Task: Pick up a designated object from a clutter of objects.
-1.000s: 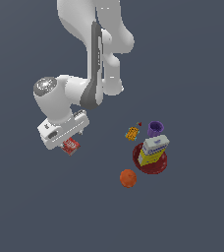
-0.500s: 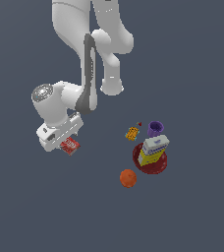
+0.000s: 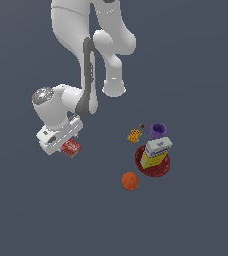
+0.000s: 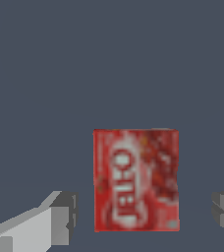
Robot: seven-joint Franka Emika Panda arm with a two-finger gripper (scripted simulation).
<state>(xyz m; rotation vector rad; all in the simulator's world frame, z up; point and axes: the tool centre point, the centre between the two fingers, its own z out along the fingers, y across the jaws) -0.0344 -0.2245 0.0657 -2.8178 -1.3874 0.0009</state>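
Exterior and wrist views of the cluttered dark tabletop point(image 3: 31, 220). Taking the dark red plate point(image 3: 142, 162) as landmark: well to its left in the exterior view, the white arm point(image 3: 88, 60) bends down to the end effector point(image 3: 68, 148), under which the small red box point(image 3: 71, 147) shows. In the wrist view the small red box point(image 4: 136, 179) appears face-on, its white label lettering visible, lying between the two fingers point(image 4: 57, 216); clear gaps of tabletop separate it from each finger, so the end effector is released and grips nothing. Whether the box rests on the tabletop or is raised cannot be told. Below the plate and slightly to its left lies the orange ball point(image 3: 130, 181), close to but apart from the rim. Above the plate's left edge sits the tiny orange-yellow item point(image 3: 134, 135). On the plate stands the yellow-and-white box point(image 3: 156, 152), tilted. Just above it stands the purple cup point(image 3: 158, 131), upright, open side up.
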